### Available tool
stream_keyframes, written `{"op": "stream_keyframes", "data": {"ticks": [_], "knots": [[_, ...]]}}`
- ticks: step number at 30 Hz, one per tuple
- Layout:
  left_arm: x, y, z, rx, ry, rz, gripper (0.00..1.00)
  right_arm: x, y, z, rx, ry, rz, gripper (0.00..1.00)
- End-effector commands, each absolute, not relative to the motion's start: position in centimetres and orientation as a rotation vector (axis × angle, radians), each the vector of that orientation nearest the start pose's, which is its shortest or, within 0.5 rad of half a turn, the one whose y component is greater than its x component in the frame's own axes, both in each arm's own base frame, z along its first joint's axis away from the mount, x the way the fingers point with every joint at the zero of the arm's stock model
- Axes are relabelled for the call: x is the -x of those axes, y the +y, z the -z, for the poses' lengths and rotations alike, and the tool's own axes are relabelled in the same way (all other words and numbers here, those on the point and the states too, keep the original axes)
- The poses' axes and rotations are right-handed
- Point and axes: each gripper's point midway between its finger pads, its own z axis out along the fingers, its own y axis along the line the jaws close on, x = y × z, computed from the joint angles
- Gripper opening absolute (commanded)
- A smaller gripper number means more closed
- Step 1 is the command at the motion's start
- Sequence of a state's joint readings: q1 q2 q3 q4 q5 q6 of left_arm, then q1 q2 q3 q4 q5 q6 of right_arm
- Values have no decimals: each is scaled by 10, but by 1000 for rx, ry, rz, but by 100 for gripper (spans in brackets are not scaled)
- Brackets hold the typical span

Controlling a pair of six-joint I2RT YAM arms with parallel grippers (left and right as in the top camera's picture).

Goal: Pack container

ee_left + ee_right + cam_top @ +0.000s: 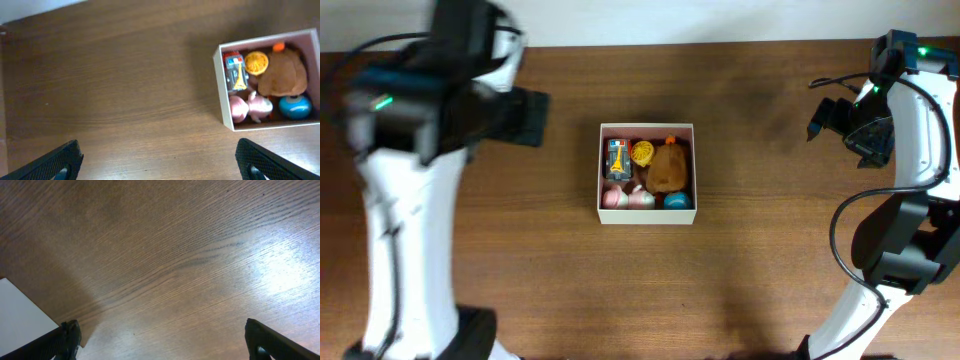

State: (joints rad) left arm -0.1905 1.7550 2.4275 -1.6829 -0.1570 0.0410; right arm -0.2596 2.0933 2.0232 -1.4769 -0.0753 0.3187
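The container (647, 215), a square shallow box with cream-white walls, sits at the middle of the wooden table. It holds several small toys: a brown plush (667, 168), a yellow round toy (641, 153), a robot figure (617, 160), pink toys (626, 198) and a blue ball (676, 200). It also shows at the right of the left wrist view (223, 95). My left gripper (160, 162) is open and empty, raised left of the container. My right gripper (162, 340) is open and empty, raised over bare wood at the far right (830, 118).
The table's far edge meets a white wall at the top of the overhead view (720, 20). A white wall of the container shows in the right wrist view (22, 317). Both arm bases stand at the table's front corners.
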Motion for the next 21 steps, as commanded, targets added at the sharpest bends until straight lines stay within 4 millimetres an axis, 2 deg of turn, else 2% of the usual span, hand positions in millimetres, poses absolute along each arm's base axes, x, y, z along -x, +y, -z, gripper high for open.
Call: {"op": "stream_keyframes", "data": {"ticks": [1,6,9,14,21], "knots": [[-332,-30,-394,-235,2460,-89,100,-394,-94,-145,-905,2969,-105,99],[-331,-22,-419,-244,2229,-98,100,-394,-94,-145,-905,2969,-105,99],[-328,-22,-412,-225,2100,-70,100,-394,-94,-145,-905,2969,-105,99],[-315,-21,-375,-219,1895,-4,100,-394,-94,-145,-905,2969,-105,98],[-284,-22,-299,-225,1675,7,100,-394,-94,-145,-905,2969,-105,99]]}}
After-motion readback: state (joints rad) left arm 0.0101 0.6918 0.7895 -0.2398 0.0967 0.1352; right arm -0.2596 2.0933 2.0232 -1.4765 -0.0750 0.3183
